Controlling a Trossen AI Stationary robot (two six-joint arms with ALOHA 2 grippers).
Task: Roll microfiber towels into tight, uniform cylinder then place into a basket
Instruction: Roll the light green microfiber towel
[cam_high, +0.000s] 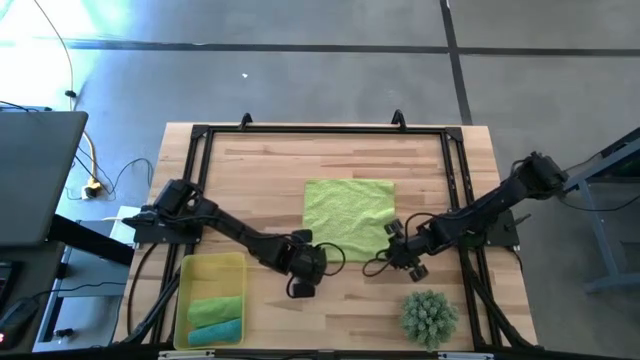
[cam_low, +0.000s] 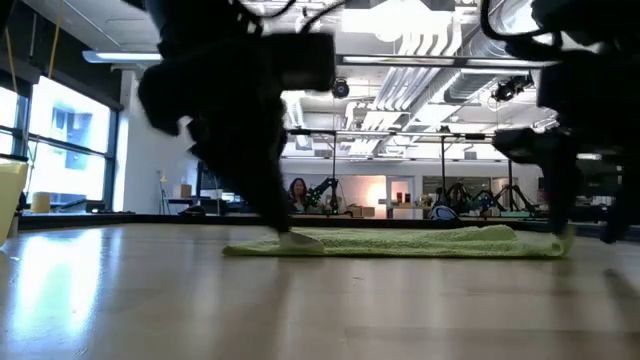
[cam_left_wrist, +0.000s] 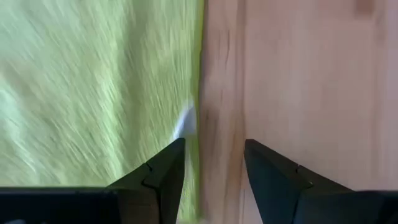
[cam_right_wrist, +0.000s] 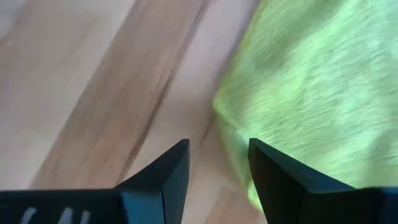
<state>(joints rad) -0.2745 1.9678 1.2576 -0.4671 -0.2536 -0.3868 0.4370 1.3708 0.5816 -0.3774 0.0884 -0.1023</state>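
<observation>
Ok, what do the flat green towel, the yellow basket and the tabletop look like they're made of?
The flat green towel: soft fuzzy cloth, probably microfiber; the wrist views show a fine matte nap. The yellow basket: likely plastic, smooth and slightly see-through, with rounded corners. The tabletop: light wood, apparently jointed boards with visible grain and a low sheen that reflects the room in the low view.

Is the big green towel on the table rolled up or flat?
Flat. The green towel lies spread open on the table, and looks thin and level from the low view.
</observation>
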